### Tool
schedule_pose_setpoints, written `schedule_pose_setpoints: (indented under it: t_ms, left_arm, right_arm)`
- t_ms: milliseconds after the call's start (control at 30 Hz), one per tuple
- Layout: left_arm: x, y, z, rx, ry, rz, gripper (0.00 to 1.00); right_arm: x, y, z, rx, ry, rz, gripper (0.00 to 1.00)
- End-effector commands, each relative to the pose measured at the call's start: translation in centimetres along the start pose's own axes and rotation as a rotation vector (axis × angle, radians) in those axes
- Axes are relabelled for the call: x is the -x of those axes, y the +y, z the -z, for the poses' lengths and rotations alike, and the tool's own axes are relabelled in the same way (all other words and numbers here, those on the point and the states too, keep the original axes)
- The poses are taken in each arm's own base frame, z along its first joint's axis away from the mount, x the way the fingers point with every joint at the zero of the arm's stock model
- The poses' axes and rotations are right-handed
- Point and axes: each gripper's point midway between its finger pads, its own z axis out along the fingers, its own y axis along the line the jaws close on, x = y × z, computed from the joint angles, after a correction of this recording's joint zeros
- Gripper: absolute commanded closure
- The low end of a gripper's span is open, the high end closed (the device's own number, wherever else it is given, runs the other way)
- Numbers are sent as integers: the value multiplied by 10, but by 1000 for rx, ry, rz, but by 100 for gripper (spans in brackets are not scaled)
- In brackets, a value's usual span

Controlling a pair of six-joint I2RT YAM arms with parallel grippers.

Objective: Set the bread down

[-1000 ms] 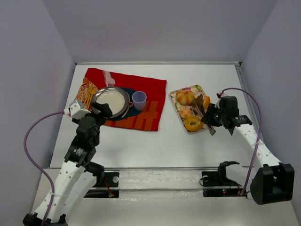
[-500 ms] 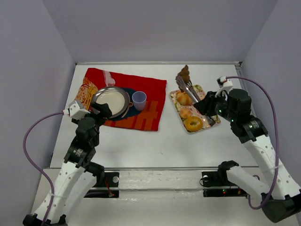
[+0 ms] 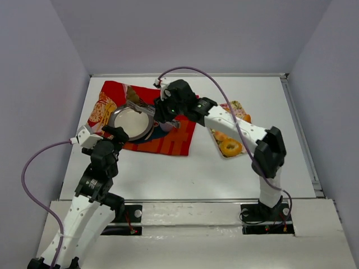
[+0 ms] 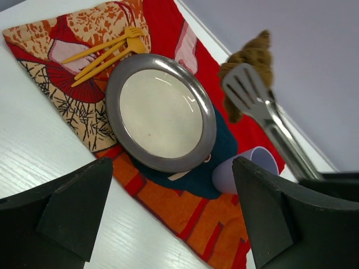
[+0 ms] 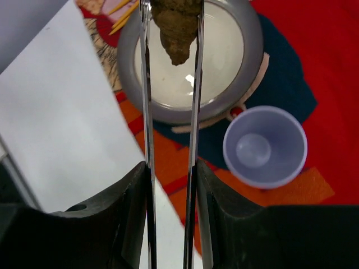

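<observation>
A brown piece of bread (image 5: 176, 28) hangs pinched in the tips of metal tongs (image 5: 193, 112), just above the empty grey plate (image 5: 252, 33). My right gripper (image 5: 171, 168) is shut on the tongs' two arms. Seen from above, the right gripper (image 3: 168, 106) reaches in from the right over the plate (image 3: 132, 124). The left wrist view shows the bread (image 4: 249, 56) and tongs (image 4: 263, 112) beyond the plate's (image 4: 162, 162) far edge. My left gripper (image 4: 171, 162) stands open with nothing in it, held up at the plate's near side (image 3: 115, 134).
The plate lies on a red patterned cloth (image 3: 174, 137) beside a purple cup (image 5: 265, 145). Yellow forks (image 4: 106, 53) lie on the cloth left of the plate. A floral tray (image 3: 238, 105) at the right holds rolls and a ring-shaped bread (image 3: 230, 147).
My right arm has swung from the tray at the right across to the plate at the left, carrying the tongs with the bread. The left arm has barely moved.
</observation>
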Motion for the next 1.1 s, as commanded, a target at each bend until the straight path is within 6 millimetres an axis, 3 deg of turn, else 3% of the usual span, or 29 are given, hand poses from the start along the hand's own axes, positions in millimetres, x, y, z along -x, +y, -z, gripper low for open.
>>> schedule_pose_setpoints:
  t_ms: [0, 33, 100, 133, 200, 367, 567, 733, 1067]
  left_arm:
    - [32, -1, 10, 3, -107, 111, 1]
    - [33, -2, 11, -7, -112, 117, 1]
    - [32, -2, 12, -20, -116, 120, 1]
    - [32, -2, 12, -19, -115, 119, 1]
    - [31, -2, 12, -18, -112, 117, 1]
    - [29, -3, 9, -12, -105, 108, 1]
    - [28, -4, 8, -13, -99, 103, 1]
    - [27, -4, 8, -14, -94, 98, 1]
    - [27, -5, 8, -17, -95, 100, 1]
  right_arm:
    - [52, 6, -34, -21, -105, 39, 82]
    - [28, 2, -60, -31, -44, 28, 81]
    - [18, -1, -84, -48, -9, 17, 77]
    - [26, 5, -81, -49, -26, 23, 76]
    - [9, 2, -101, -72, 9, 33, 68]
    - [-4, 0, -111, -95, 39, 30, 60]
    - [-12, 8, -100, -97, 63, 45, 41]
    - [4, 22, -84, -67, 33, 60, 36]
    - [50, 36, -45, -64, -78, 101, 38]
